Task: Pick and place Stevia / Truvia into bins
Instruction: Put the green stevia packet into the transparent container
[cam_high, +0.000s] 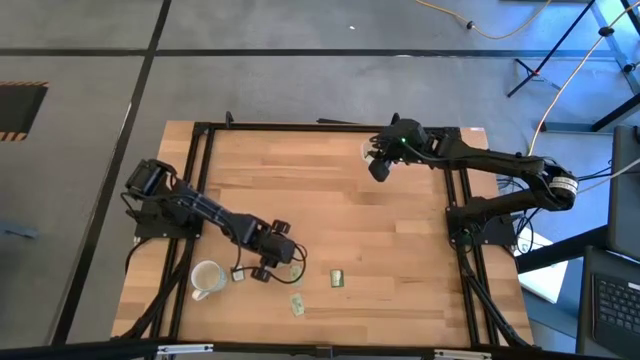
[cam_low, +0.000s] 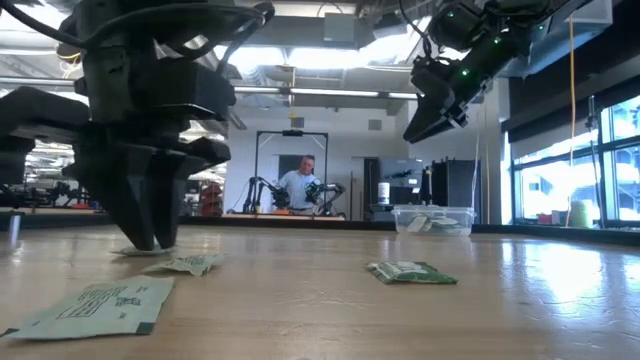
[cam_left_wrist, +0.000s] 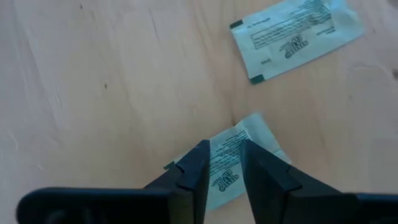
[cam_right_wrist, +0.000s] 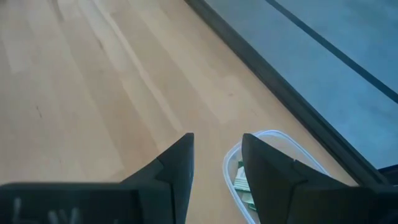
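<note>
Pale green and white sachets lie flat near the table's near edge: one (cam_left_wrist: 227, 171) under my left gripper (cam_left_wrist: 225, 163), one (cam_left_wrist: 295, 37) just beyond it, and others (cam_high: 338, 278) (cam_high: 298, 305) to its right. In the low view my left gripper (cam_low: 150, 240) points down with its tips at the table, narrowly open. The clear bin (cam_right_wrist: 273, 162) stands by the far edge with sachets (cam_right_wrist: 242, 185) inside; it also shows in the low view (cam_low: 433, 219). My right gripper (cam_high: 380, 168) (cam_right_wrist: 217, 155) hangs open and empty above the table beside the bin. My left gripper comes from above, pointing down, with its fingertips (cam_left_wrist: 199, 163) set on the top face of a sachet, one either side of its middle (cam_left_wrist: 225, 177). The sachet lies flat on the table, wider than the gap. Whether the tips press on it, I cannot tell.
A white handled mug (cam_high: 205, 278) stands left of my left gripper near the table's near edge. Black frame rails (cam_high: 200, 140) run along the table's left, far and right sides. Bare wood spans the middle of the table (cam_high: 330, 200). A person stands in the room beyond (cam_low: 298, 185).
</note>
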